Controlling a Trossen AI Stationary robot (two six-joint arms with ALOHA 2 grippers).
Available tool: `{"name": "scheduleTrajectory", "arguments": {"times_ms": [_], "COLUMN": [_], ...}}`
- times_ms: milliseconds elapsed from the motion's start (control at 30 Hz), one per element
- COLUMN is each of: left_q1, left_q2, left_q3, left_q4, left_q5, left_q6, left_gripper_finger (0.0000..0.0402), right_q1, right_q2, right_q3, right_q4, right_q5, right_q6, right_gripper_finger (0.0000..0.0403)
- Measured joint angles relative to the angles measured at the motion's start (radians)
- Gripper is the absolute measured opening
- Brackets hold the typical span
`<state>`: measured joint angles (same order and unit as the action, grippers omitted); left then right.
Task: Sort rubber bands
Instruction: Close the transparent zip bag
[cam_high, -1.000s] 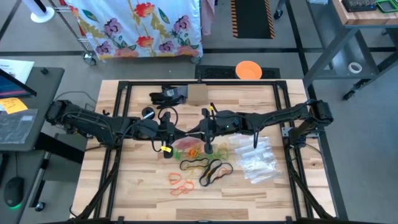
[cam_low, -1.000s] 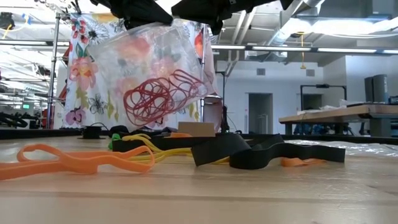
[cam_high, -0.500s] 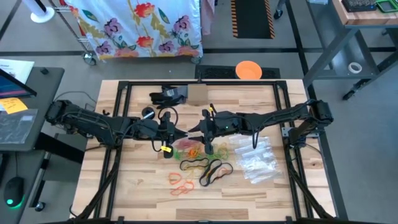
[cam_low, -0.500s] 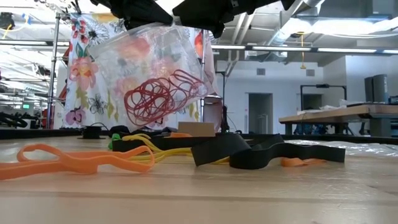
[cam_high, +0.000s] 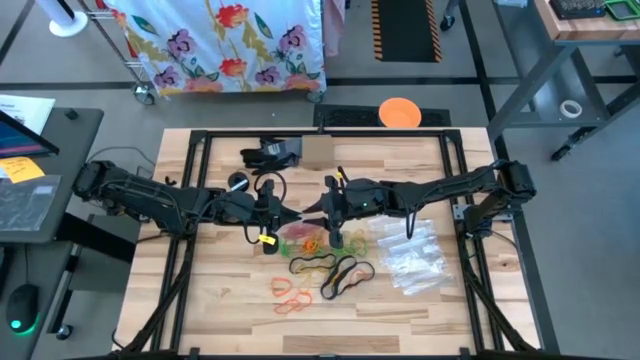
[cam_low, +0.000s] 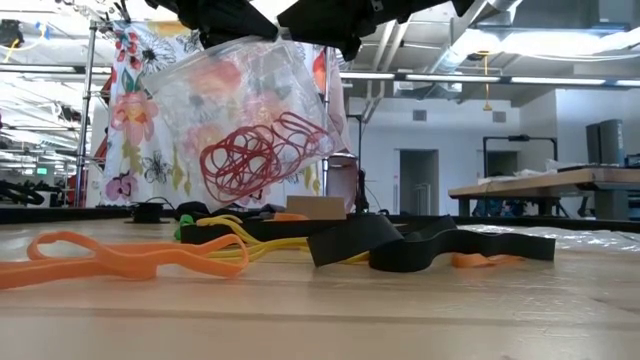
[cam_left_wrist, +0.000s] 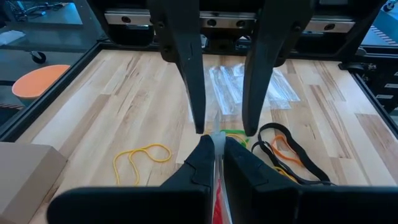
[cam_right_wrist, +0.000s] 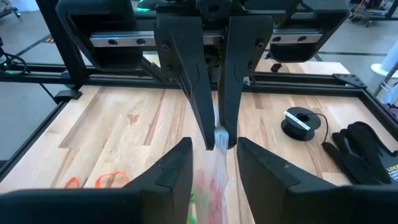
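- Left gripper (cam_left_wrist: 215, 144) jaws were clamped on clear bag (cam_low: 240, 110) rim, bag hanging above the bench (cam_high: 220, 300).
- Right gripper (cam_right_wrist: 214, 149) jaws stood apart, gripping nothing.
- Red rubber bands (cam_low: 262, 155) sat inside; others lay loose below.
- Risk: single-sided hold could let the bag sag shut or spill.

A flowered cloth (cam_high: 225, 45) hangs on a rack beyond the wooden table (cam_high: 220, 310). An orange-topped stool or bin stands on the floor near the table's far edge. On the table sit a small cardboard box (cam_high: 318, 151), black gloves (cam_right_wrist: 365, 149), a tape spool (cam_right_wrist: 301, 120) and clear plastic bags (cam_high: 415, 255)
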<state>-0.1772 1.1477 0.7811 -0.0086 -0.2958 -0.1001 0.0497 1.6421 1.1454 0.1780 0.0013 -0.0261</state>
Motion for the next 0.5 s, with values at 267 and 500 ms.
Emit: {"name": "scheduleTrajectory", "arguments": {"times_ms": [267, 500], "left_q1": [0.0, 0.0], "left_q2": [0.0, 0.0], "left_q3": [0.0, 0.0], "left_q4": [0.0, 0.0], "left_q5": [0.003, 0.003], "left_q6": [0.0, 0.0], "left_gripper_finger": [0.0008, 0.0008], "right_q1": [0.0, 0.0], "right_q2": [0.0, 0.0], "right_q3": [0.0, 0.0], "right_q4": [-0.001, -0.003], "right_q5": [0.0, 0.0], "right_q6": [-0.001, -0.006], "right_gripper_finger": [0.0032, 0.0003]}}
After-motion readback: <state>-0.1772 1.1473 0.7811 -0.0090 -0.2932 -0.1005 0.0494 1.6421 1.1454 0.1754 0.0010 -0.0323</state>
